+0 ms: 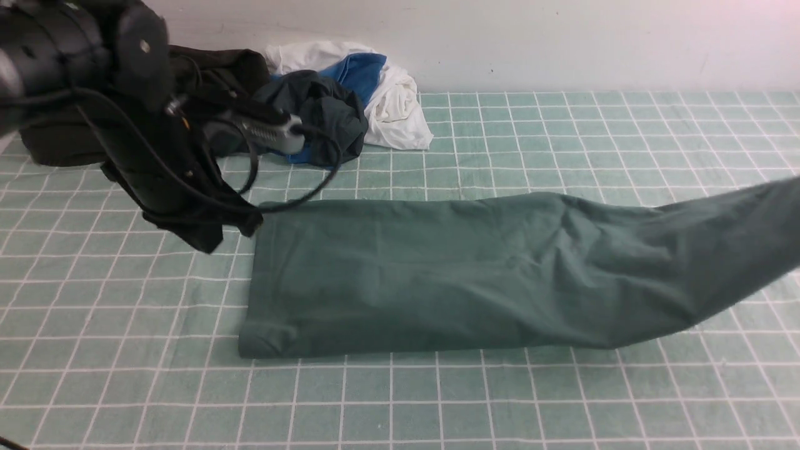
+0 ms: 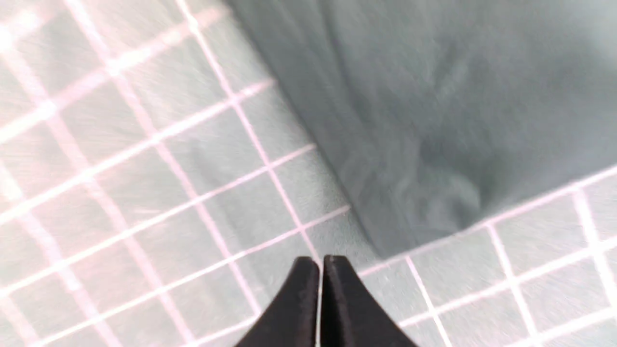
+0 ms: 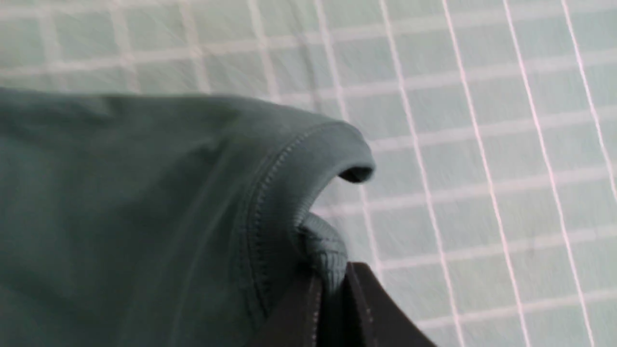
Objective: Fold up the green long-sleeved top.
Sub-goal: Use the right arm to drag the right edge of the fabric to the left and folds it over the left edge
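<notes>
Right gripper (image 3: 331, 285) pinches green top (image 3: 144, 193) (ribbed edge).

The green long-sleeved top (image 1: 437, 275) is a plain, muted green knit, folded into a long band that lies flat across the middle of the checked cloth (image 1: 500, 400). Its left end is a straight, squared edge with a small bunched corner at the near side. Soft creases cross its middle. Toward the right it narrows and rises off the cloth, running out of the front view. That raised end has a ribbed, stitched hem, curled over.
</notes>
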Controlling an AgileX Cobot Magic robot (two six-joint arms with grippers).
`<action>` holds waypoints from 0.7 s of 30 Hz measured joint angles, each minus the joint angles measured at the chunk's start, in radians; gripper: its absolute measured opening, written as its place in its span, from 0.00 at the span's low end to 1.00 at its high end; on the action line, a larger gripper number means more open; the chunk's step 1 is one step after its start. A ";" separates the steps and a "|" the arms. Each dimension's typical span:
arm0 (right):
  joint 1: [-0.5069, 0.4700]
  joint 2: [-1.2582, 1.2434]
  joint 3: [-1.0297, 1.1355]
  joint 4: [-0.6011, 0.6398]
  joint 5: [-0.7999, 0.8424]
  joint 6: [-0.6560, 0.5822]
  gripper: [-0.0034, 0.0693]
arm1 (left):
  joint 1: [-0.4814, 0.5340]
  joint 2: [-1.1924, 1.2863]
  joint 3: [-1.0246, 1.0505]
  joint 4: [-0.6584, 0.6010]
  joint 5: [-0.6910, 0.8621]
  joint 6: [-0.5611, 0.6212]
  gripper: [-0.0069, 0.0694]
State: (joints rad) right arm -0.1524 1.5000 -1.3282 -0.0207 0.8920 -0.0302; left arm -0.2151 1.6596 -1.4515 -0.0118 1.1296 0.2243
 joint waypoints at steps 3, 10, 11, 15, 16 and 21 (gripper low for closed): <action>0.168 -0.051 -0.094 0.092 0.007 -0.060 0.09 | 0.000 -0.139 0.000 -0.001 0.013 -0.001 0.09; 0.510 0.050 -0.231 0.217 -0.075 -0.104 0.09 | 0.000 -0.383 0.041 -0.001 0.057 -0.009 0.09; 0.519 0.064 -0.238 0.218 -0.085 -0.104 0.09 | 0.000 -0.391 0.051 0.001 0.057 -0.009 0.09; 0.681 0.250 -0.334 0.251 -0.166 -0.105 0.09 | 0.000 -0.552 0.208 0.056 0.057 -0.058 0.09; 0.694 0.259 -0.339 0.254 -0.169 -0.106 0.09 | 0.000 -0.566 0.216 0.060 0.057 -0.062 0.09; 0.827 0.509 -0.501 0.292 -0.207 -0.107 0.09 | 0.000 -0.771 0.442 0.158 0.056 -0.141 0.09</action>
State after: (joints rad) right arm 0.6749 2.0085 -1.8295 0.2715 0.6849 -0.1374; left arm -0.2151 0.8888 -1.0098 0.1466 1.1852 0.0831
